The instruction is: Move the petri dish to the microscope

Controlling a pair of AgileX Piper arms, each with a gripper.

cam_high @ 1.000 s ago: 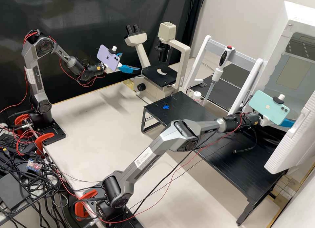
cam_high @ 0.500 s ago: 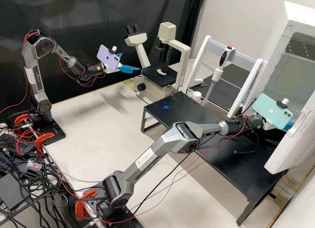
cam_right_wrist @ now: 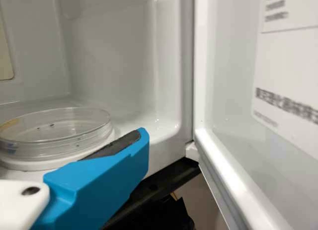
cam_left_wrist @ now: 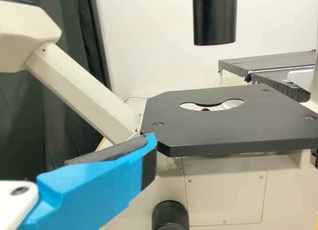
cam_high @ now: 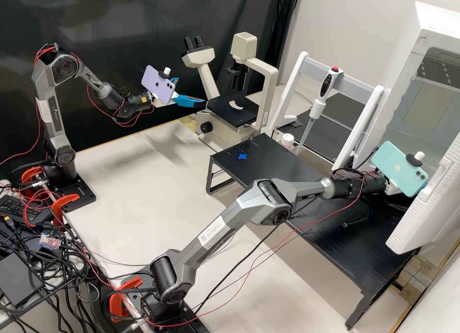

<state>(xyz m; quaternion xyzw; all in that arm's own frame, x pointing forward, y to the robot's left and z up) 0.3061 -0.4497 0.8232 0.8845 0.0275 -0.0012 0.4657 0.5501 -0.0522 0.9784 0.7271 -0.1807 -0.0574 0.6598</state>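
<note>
Dish [cam_right_wrist: 54, 143] of clear plastic is sitting on a white base [cam_right_wrist: 30, 165] in the glossy cabinet [cam_right_wrist: 119, 56], one side cut off. The right gripper [cam_high: 425, 188] is half hiding behind a phone [cam_high: 397, 167], fingers parted, empty, beside it; the left gripper [cam_high: 191, 90] is holding bare fingers apart near the microscope [cam_high: 230, 116]. A blurred label [cam_right_wrist: 293, 61] is showing.

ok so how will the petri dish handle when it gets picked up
The petri dish looks stiff and probably light, given its thin clear walls. Its smooth, glossy side may slip in a loose grip. Wide and low, it seems unlikely to tip on the round white base.
</note>
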